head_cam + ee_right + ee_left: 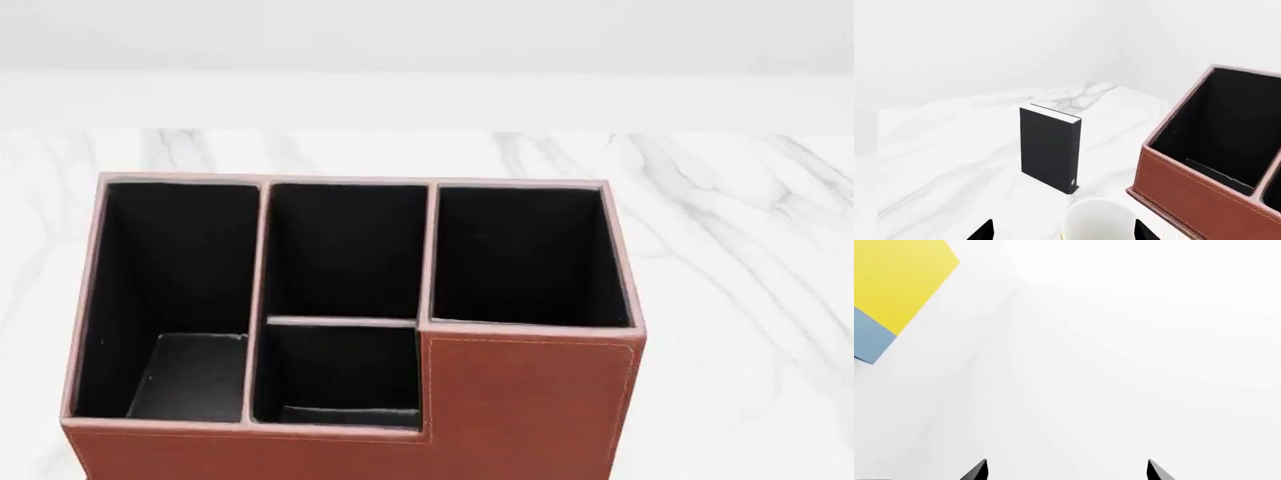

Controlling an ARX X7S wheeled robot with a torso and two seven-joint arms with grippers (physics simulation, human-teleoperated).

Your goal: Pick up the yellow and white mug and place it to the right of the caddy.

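1. Marble table: white with grey veining, filling the head view and carrying every item below.

2. The caddy: reddish-brown stitched organizer, sitting at the centre of the head view, four black-lined compartments showing empty, the front middle section lower. In the right wrist view it is lying at 3 o'clock of the mug.

3. Black book: standing upright with a white edge, at 11 o'clock beyond the mug in the right wrist view, apart from both mug and caddy.

4. Yellow and blue panel: showing in the left wrist view only; nature not clear.

5. The yellow and white mug: only its white rim and upper wall are showing, near the caddy's wall, between the right fingertips. No handle is in view. Judged rigid, light, smooth-glazed, so likely slippery and liable to chip if dropped. Taking hold across the body below the rim looks soundest.

6. Right gripper: jaws are standing spread wide either side of the mug, not touching it, holding nothing.

7. Left gripper: jaws are standing wide apart, holding nothing, facing blank white surfaces.
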